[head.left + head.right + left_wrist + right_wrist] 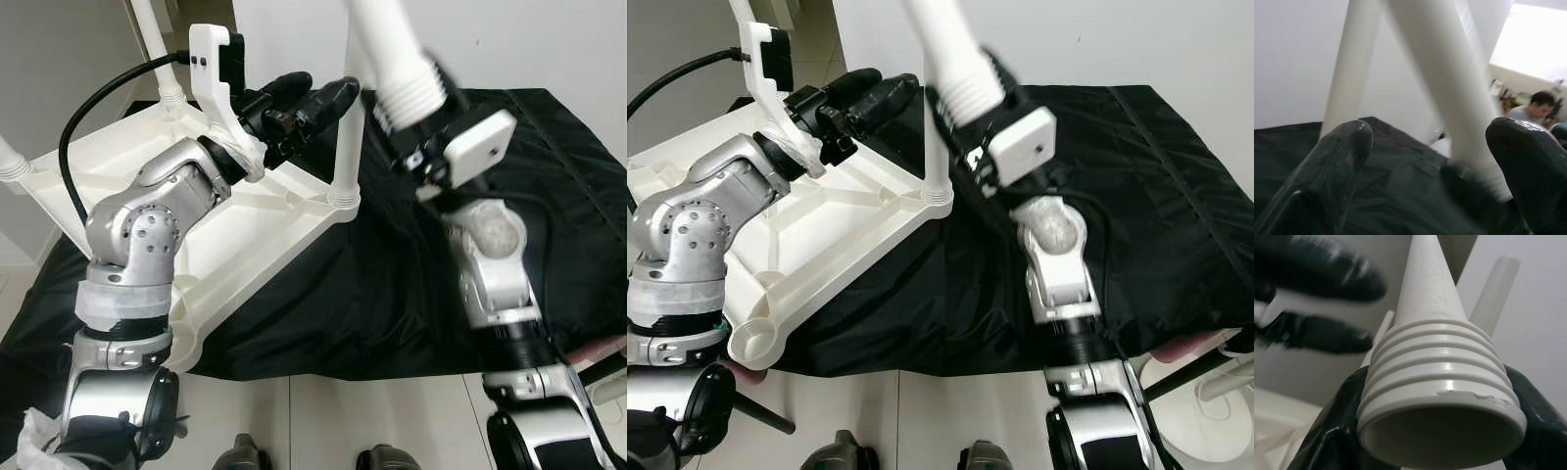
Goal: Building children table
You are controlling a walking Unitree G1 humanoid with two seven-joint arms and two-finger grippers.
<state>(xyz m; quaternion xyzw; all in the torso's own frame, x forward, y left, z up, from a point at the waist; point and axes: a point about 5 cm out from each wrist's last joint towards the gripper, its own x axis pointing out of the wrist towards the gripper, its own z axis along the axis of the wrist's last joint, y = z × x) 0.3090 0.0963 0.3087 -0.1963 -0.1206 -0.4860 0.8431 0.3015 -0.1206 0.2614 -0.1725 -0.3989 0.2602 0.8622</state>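
At the bottom of your head views you have pale floor tiles (333, 421) and the tips of the robot's feet. Just beyond them a black cloth (1176, 196) drapes over a low surface, and the white children's table top (245, 235) lies upside down on the cloth's left part, its ribbed underside facing up and one corner hanging over the near edge.

Your left pincer (309, 98) hovers above the far part of that underside, its two black fingers spread apart with nothing between them; in its wrist view the fingertips (1342, 152) frame two white legs and the cloth behind. One fitted leg (345, 162) stands upright in the corner socket just beside this pincer, and other legs rise at the far-left corners.

Your right pincer (1440, 431) is closed around the threaded end of a loose white leg (945, 49), holding it tilted over the cloth, near the fitted leg but apart from the table top. That part is blurred, so the exact grip point is hard to judge.

Far behind, a person appears small in the left wrist view.
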